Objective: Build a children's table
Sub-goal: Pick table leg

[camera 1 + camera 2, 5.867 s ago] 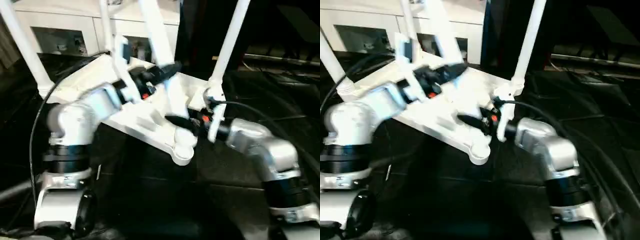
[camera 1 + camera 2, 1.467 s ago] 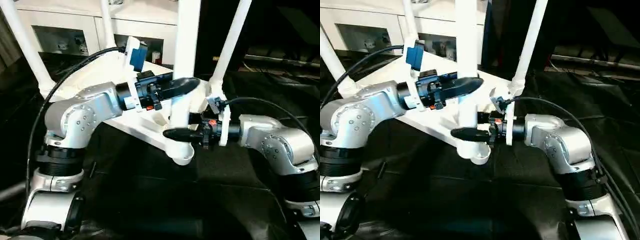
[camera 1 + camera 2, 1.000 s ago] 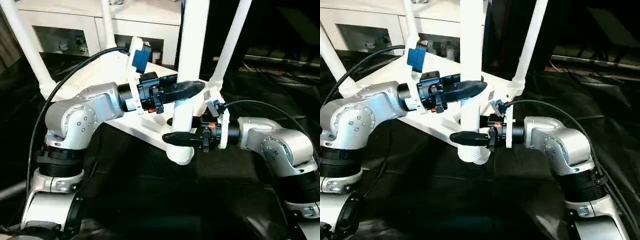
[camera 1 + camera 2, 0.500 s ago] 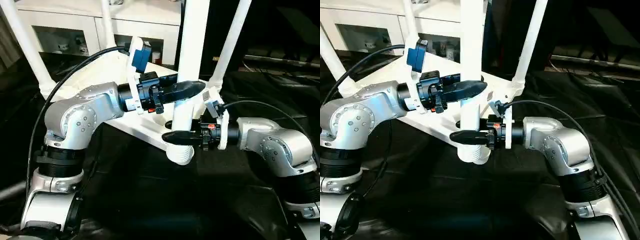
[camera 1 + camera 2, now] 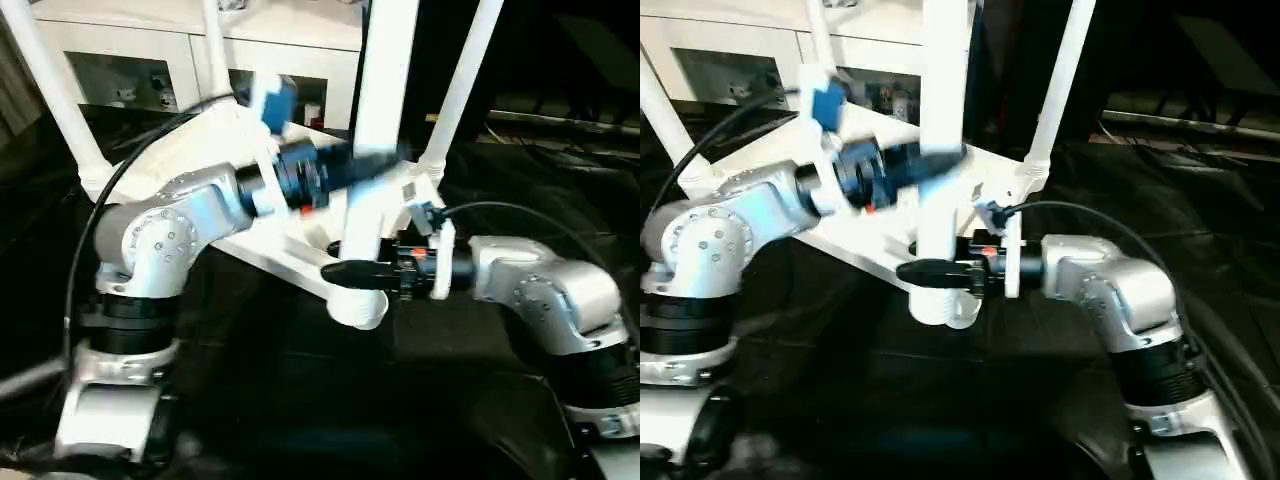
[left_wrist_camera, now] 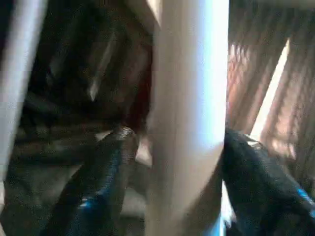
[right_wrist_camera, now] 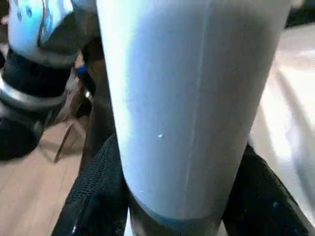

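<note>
The white tabletop [image 5: 992, 168] lies upside down with its legs pointing up. The near leg [image 5: 380, 80] is held upright beside the near corner socket [image 5: 358, 308]. Low on that leg, just above the socket, my right gripper [image 5: 345, 272] is shut on it; its fingers [image 7: 101, 191] press against both sides. Higher up, my left gripper [image 5: 365, 160] is blurred. Its fingers [image 6: 106, 172] straddle the same leg [image 6: 189, 113] with a gap on one side. Three other legs stand at the far right [image 5: 460, 90], far left [image 5: 50, 90] and back [image 5: 212, 50].
A white glass-door cabinet [image 5: 130, 60] stands right behind the tabletop. Black cloth [image 5: 300, 400] covers the floor in front of me and to the right. Dark cables [image 5: 545, 120] lie at the back right.
The near leg went from tilted to upright beside its socket. In the last half second my left gripper blurred and loosened on the leg. The right gripper kept its low hold.
</note>
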`<state>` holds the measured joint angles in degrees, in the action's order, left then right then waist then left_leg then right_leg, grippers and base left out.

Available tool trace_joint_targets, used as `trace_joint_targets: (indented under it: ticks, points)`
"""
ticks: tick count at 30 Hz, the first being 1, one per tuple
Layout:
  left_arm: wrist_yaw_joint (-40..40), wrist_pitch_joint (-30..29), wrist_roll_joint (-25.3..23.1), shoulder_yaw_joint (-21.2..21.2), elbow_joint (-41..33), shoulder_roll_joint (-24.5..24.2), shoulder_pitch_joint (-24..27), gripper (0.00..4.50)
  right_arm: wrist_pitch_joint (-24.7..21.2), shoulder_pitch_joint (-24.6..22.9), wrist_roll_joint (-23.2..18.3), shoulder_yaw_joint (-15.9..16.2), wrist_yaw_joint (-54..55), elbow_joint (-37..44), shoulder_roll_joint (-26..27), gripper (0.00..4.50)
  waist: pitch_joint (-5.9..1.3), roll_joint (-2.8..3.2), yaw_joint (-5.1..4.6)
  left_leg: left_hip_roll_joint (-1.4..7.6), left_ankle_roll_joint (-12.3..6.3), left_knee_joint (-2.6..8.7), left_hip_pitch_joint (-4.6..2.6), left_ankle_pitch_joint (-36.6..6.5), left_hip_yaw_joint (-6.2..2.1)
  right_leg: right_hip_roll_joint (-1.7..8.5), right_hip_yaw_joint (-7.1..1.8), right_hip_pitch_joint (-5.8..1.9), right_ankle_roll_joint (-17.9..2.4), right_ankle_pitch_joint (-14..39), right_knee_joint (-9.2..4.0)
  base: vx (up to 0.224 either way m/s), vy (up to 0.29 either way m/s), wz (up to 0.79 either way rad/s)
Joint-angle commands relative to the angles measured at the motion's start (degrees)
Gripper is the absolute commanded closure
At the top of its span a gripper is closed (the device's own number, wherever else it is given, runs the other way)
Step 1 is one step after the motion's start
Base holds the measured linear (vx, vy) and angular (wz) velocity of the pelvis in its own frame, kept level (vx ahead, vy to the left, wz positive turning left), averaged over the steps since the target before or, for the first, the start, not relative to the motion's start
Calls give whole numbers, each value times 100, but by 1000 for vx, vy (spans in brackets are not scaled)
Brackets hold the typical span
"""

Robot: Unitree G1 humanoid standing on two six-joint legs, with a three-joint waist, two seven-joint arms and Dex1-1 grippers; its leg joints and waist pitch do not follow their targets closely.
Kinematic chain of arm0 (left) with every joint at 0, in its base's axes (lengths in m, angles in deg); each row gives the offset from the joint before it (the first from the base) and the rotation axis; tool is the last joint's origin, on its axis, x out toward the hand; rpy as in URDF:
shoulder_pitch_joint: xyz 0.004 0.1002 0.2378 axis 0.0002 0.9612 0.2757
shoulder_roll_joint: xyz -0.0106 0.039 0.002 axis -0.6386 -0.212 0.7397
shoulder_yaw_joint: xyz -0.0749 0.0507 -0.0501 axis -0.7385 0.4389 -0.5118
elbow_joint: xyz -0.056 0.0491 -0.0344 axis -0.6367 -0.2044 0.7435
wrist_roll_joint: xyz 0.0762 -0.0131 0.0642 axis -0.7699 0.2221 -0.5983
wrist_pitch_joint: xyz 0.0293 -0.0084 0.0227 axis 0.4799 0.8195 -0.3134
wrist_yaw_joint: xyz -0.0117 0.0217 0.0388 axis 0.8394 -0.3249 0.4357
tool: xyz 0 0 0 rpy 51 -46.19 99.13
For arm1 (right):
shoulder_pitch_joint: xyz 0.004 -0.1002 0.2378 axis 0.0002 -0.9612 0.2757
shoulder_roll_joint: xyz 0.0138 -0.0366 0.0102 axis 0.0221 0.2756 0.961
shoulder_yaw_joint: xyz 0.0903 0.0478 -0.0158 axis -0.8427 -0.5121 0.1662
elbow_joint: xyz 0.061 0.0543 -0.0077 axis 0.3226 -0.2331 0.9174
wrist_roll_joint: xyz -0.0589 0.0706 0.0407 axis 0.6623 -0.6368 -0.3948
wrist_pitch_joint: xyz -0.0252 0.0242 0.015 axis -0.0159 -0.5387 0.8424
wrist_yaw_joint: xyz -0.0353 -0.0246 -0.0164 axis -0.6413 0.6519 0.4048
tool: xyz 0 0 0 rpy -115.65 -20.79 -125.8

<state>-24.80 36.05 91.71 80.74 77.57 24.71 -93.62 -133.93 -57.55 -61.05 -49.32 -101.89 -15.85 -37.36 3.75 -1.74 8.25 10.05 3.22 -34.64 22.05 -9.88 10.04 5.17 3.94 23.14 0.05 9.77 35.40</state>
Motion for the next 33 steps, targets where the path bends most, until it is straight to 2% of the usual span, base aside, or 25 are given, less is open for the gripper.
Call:
trace_joint_targets:
  ticks: [1, 2, 3, 5, 7, 9, 10, 12, 13, 14, 15, 16, 17, 19, 20, 22, 23, 24, 25, 26, 28, 29, 31, 32, 33]
  points:
    - [297, 381, 137, -363, 187, 177, 74, 138, 139, -14, -175, -326, 181, -18, 57, 257, -468, -15, 6, 259, 133, 396, -85, -951, -82, 347, -238, -318, -1129, 1103, -376, 0, 0, 0]
    - [405, 492, 243, -534, 282, 309, 110, 138, 145, -7, -227, -421, 257, -28, 116, 257, -478, 20, 18, 260, 133, 392, -94, -948, -90, 348, -234, -320, -1143, 1066, -366, 0, 0, 0]
    - [522, 530, 527, -800, 430, 486, 141, 138, 159, -5, -321, -576, 381, -43, 220, 258, -473, -3, 1, 244, 102, 386, -81, -991, -76, 338, -237, -326, -1139, 1045, -382, 0, 0, 0]
    - [611, 550, 773, -1026, 572, 627, 157, 138, 224, -6, -389, -754, 573, -70, 353, 258, -476, 15, 7, 242, 93, 386, -85, -965, -79, 331, -233, -315, -1140, 1025, -375, 0, 0, 0]
    - [625, 555, 774, -1083, 714, 629, 175, 138, 348, -3, -342, -886, 809, -120, 451, 258, -484, 25, 9, 244, 92, 391, -91, -933, -83, 330, -230, -306, -1118, 1016, -377, 0, 0, 0]
    - [480, 691, 213, -757, 913, 357, 239, 138, 532, -2, -159, -969, 1096, -212, 490, 258, -480, 50, 3, 249, 106, 411, -121, -1003, -90, 314, -229, -278, -990, 1144, -421, 0, 0, 0]
    - [406, 768, -47, -601, 976, 246, 265, 138, 587, -4, -88, -988, 1178, -241, 496, 258, -480, 60, -18, 250, 162, 430, -116, -1029, -102, 300, -228, -301, -907, 1167, -392, 0, 0, 0]
    - [111, 1383, -1529, 488, 1477, -459, 313, 138, 911, -69, 526, -842, 1523, -412, 336, 258, -470, 104, -9, 261, 196, 455, -125, -1067, -126, 308, -233, -280, -754, 1266, -441, 0, 0, 0]
    - [111, 1383, -1529, 488, 1477, -459, 313, 104, 911, -69, 526, -842, 1523, -412, 336, 258, -468, 96, -18, 252, 268, 470, -160, -1175, -117, 286, -249, -255, -439, 1490, -450, 0, 0, 0]
    - [-76, 1629, -2066, 978, 1733, -763, 298, 104, 1051, -137, 828, -674, 1584, -451, 199, 258, -476, 116, -9, 252, 351, 481, -163, -1159, -130, 310, -248, -275, -426, 1444, -447, 0, 0, 0]
    - [-433, 2070, -2737, 1631, 2052, -1149, 256, 104, 1060, -230, 949, -626, 1659, -433, 143, 259, -476, 109, -21, 259, 382, 475, -176, -1174, -113, 299, -257, -256, -424, 1403, -448, 0, 0, 0]
    - [-679, 2363, -3117, 2007, 2267, -1363, 218, 104, 1037, -288, 979, -623, 1705, -406, 133, 259, -466, 126, -10, 253, 368, 496, -178, -1208, -130, 294, -266, -254, -317, 1472, -461, 0, 0, 0]
    - [-846, 2502, -3274, 2176, 2378, -1463, 192, 84, 999, -331, 957, -636, 1714, -350, 133, 259, -485, 120, -42, 253, 413, 492, -164, -1180, -127, 309, -266, -277, -402, 1278, -415, 0, 0, 0]
    - [-1891, 2990, -3783, 2853, 2941, -1898, 34, 68, 795, -593, 811, -664, 1738, 2, 77, 259, -505, 142, -44, 245, 352, 469, -156, -943, -124, 313, -261, -282, -609, 823, -394, 0, 0, 0]
    - [-2176, 3086, -3860, 2951, 3078, -1968, -14, 61, 763, -659, 776, -661, 1741, 90, 47, 259, -511, 181, -42, 243, 324, 458, -160, -886, -112, 314, -263, -287, -734, 648, -360, 0, 0, 0]
    - [-2492, 3234, -4003, 3064, 3439, -2004, -197, 56, 715, -738, 761, -685, 1750, 192, -18, 259, -514, 162, -74, 243, 317, 446, -148, -848, -101, 312, -254, -306, -959, 362, -320, 0, 0, 0]
    - [-2694, 3645, -4419, 3370, 3942, -2080, -420, 46, 659, -845, 758, -727, 1724, 298, -117, 259, -505, 193, -65, 246, 299, 440, -159, -904, -96, 327, -257, -298, -1076, 345, -327, 0, 0, 0]
    - [-2726, 3846, -4586, 3498, 4147, -2096, -509, 34, 658, -879, 771, -740, 1707, 324, -152, 259, -494, 174, -73, 239, 282, 445, -155, -979, -87, 320, -261, -304, -1063, 427, -355, 0, 0, 0]
    - [-2757, 4059, -4760, 3637, 4350, -2106, -592, 24, 638, -914, 763, -761, 1689, 357, -186, 259, -498, 194, -73, 257, 307, 446, -179, -1119, -92, 343, -265, -301, -1108, 510, -347, 0, 0, 0]
    - [-2757, 4059, -4760, 3637, 4350, -2106, -592, 24, 638, -914, 763, -761, 1689, 357, -186, 259, -485, 175, -68, 264, 310, 456, -165, -1219, -101, 364, -266, -324, -1115, 658, -356, 0, 0, 0]
    - [-2694, 4383, -4895, 3645, 4966, -1888, -864, 17, 587, -1007, 780, -806, 1670, 444, -258, 259, -472, 188, -76, 257, 302, 448, -169, -1323, -88, 370, -271, -315, -1128, 886, -392, 0, 0, 0]
    - [-2534, 4483, -4949, 3646, 5174, -1801, -970, 17, 563, -1036, 775, -819, 1678, 487, -271, 259, -486, 216, -51, 272, 314, 440, -190, -1349, -94, 394, -275, -308, -1185, 935, -385, 0, 0, 0]
    - [-2384, 4571, -5011, 3665, 5345, -1732, -1059, 17, 541, -1061, 766, -831, 1686, 526, -280, 259, -486, 192, -50, 277, 291, 443, -172, -1369, -98, 392, -270, -320, -1227, 971, -389, 0, 0, 0]
    - [-2144, 4662, -5082, 3635, 5636, -1593, -1182, 17, 516, -1101, 748, -829, 1706, 586, -285, 259, -483, 224, -40, 280, 281, 445, -166, -1384, -107, 390, -265, -319, -1229, 990, -393, 0, 0, 0]
    - [-2144, 4662, -5082, 3635, 5636, -1593, -1182, 17, 516, -1101, 748, -829, 1706, 586, -285, 259, -480, 206, -51, 268, 266, 440, -161, -1399, -98, 378, -264, -320, -1212, 1016, -409, 0, 0, 0]
